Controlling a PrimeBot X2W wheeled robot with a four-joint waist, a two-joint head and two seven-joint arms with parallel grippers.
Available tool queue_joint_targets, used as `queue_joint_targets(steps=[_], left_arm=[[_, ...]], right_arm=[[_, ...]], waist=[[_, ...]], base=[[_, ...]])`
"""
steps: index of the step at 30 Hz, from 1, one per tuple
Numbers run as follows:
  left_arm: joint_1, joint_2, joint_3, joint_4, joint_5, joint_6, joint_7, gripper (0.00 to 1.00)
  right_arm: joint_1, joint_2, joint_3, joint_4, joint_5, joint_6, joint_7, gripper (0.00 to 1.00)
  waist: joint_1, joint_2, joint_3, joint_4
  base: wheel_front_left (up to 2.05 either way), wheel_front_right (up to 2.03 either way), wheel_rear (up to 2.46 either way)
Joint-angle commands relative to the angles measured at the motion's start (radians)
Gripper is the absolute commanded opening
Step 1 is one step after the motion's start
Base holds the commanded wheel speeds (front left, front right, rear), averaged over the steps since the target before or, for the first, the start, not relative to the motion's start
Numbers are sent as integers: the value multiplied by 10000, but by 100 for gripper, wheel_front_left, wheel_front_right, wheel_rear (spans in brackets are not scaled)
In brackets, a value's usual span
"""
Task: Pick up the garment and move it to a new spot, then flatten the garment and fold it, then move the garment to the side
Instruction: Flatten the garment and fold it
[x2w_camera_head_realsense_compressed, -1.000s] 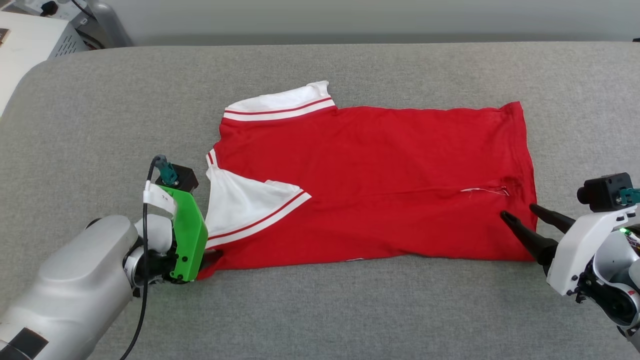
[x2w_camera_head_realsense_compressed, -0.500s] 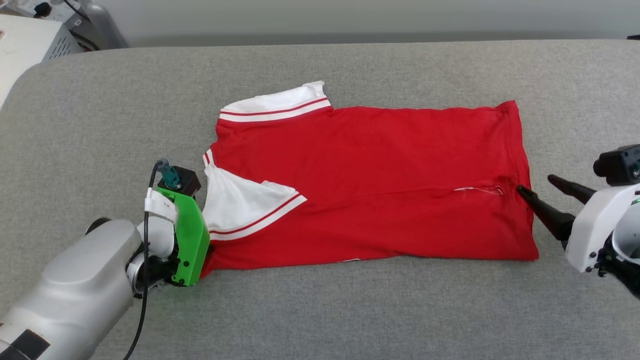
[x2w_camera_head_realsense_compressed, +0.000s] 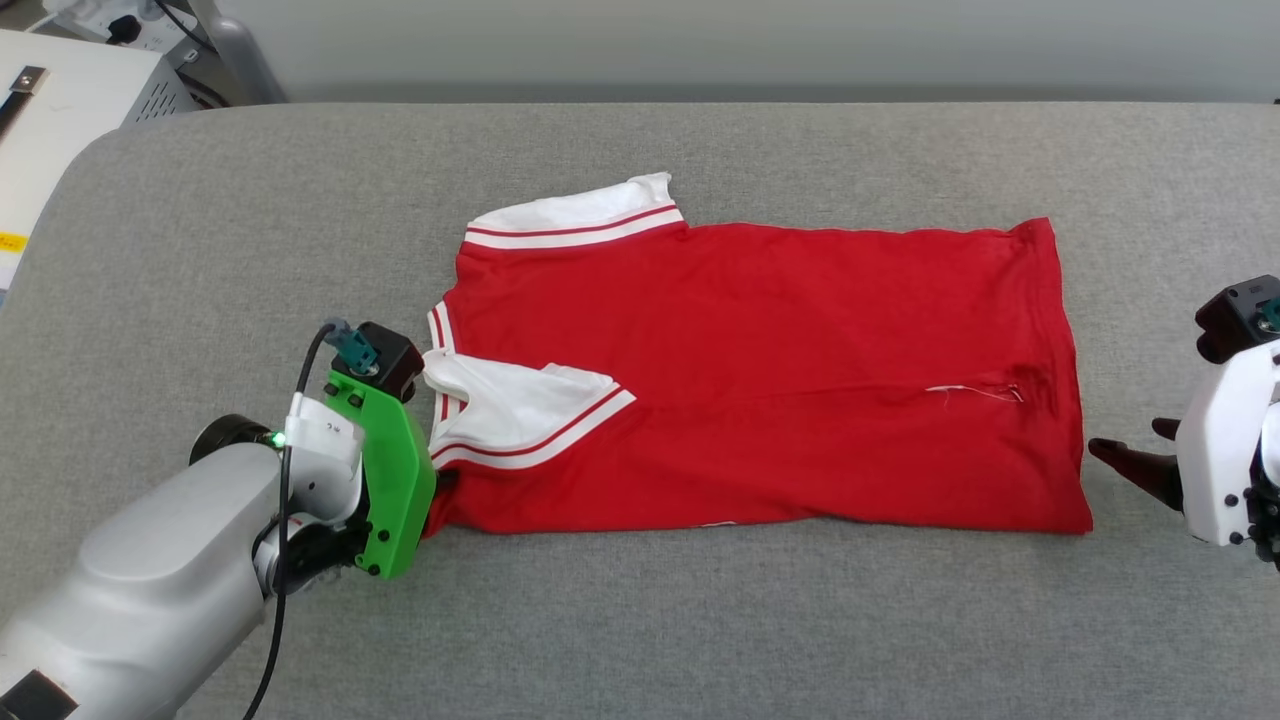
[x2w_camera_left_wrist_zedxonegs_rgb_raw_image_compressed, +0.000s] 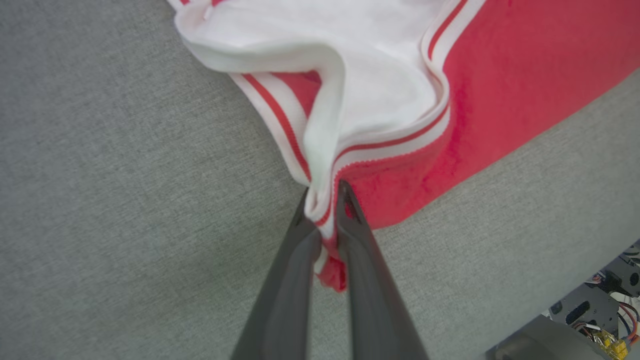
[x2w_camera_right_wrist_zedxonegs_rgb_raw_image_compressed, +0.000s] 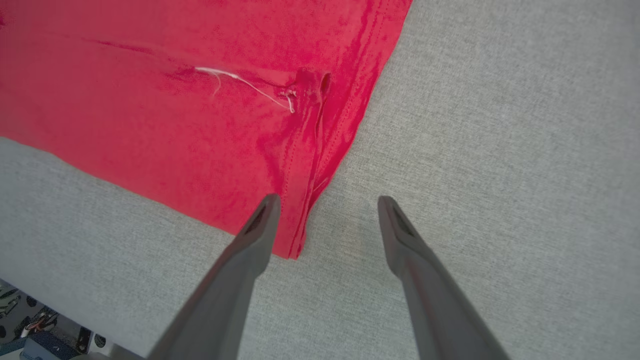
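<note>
Moved since a second ago: right gripper (x2w_camera_head_realsense_compressed: 1123, 436), formerly with its fingers over the hem, is now off the cloth to the right. The left gripper (x2w_camera_left_wrist_zedxonegs_rgb_raw_image_compressed: 324, 192) has closed, and the near white sleeve has drawn in and bunched.

Item 1, garment (x2w_camera_head_realsense_compressed: 760, 370): red jersey lying lengthwise across the grey padded surface (x2w_camera_head_realsense_compressed: 640, 620). The collar end is to the robot's left and the hem to its right.
- The red body is spread flat.
- One white sleeve with striped trim projects at the far left.
- The other white sleeve lies folded over the red, near the left gripper.
- A loose white thread (x2w_camera_head_realsense_compressed: 975, 390) sits near the hem.

Item 2, left gripper: fingers pressed together on the garment's near-left corner.
- Striped trim and a tuft of red cloth are pinched between them.
- The cloth rises in a fold from the tips.
- The pale forearm (x2w_camera_head_realsense_compressed: 150, 580) enters from the lower left and angles up towards the garment.
- The green wrist mount (x2w_camera_head_realsense_compressed: 390, 490) is set against the garment's edge.

Item 3, right gripper: fingers spread wide, holding nothing.
- The arm is low at the right edge, with the fingers pointing left at the hem.
- One tip is just beside the hem's near corner and the other is over bare grey.
- There is no contact with the cloth.
</note>
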Motion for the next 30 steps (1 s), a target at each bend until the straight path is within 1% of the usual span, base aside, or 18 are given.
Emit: queue_joint_targets(steps=[1,4,9,11,12,15,16,17,21,24,30], left_arm=[[-250,36,-29,-69,71,-22,-65,0],[-353,10,-89,-134,130,-22,-150,0],[-442,-52,-161,-146,157,-22,-317,0],[-436,-59,-180,-102,126,-22,-395,0],[-390,-71,-234,-41,95,-22,-511,0],[-318,-104,-265,47,7,-22,-617,0],[-275,-91,-277,73,-33,-22,-651,0],[-242,-79,-288,92,-61,-22,-677,0],[-87,-33,-335,181,-186,-23,-806,0],[41,56,-369,150,-303,-23,-909,0],[381,498,-476,-394,-394,-23,-1072,0]], right_arm=[[-136,165,-23,145,-37,-7,121,100],[-125,539,25,569,-228,-7,313,100],[-34,1164,148,1391,-470,-7,243,100],[36,1335,317,1768,-637,-7,211,100],[249,1650,602,2371,-649,-7,198,100],[342,1827,821,2607,-500,-7,100,100],[319,1866,846,2640,-445,-7,-35,45],[283,1869,861,2651,-407,-7,-151,0],[81,1672,932,2566,-376,-7,-780,0],[101,1486,958,2278,-227,-7,-1173,0],[639,984,873,1377,82,-7,-1640,0]], waist=[[0,0,106,88],[0,0,270,177],[0,0,520,320],[0,0,616,332],[0,0,688,335],[0,0,732,298],[0,0,728,257],[0,0,718,226],[0,0,530,115],[0,0,255,58],[0,0,-307,20]], base=[[0,0,0],[0,0,0],[0,0,0],[0,0,0],[0,0,0],[0,0,0],[0,0,0],[0,0,0],[0,0,0],[0,0,0],[0,0,0]])
